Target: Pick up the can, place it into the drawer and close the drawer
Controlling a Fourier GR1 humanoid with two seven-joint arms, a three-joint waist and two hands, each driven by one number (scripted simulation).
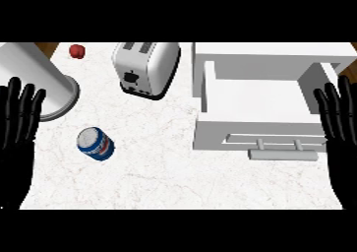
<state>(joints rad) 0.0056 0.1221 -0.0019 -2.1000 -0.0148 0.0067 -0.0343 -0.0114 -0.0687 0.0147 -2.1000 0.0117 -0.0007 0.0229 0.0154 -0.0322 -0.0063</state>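
Both black hands were up at the sides with straight fingers, wide open and holding nothing. One, the left hand (pixel 14 128), sat at the left edge, and the right hand (pixel 344 123) sat at the right edge. Near the left hand stood a tall white round jar (pixel 36 74). Next came the can (pixel 96 143), blue and white and round, alone on the pale stone counter (pixel 173 182). By the right hand, the white boxy drawer (pixel 257 106) was pulled open, its handle (pixel 281 153) in front. Farther back were a shiny toaster (pixel 146 66) and a small red thing (pixel 77 50).
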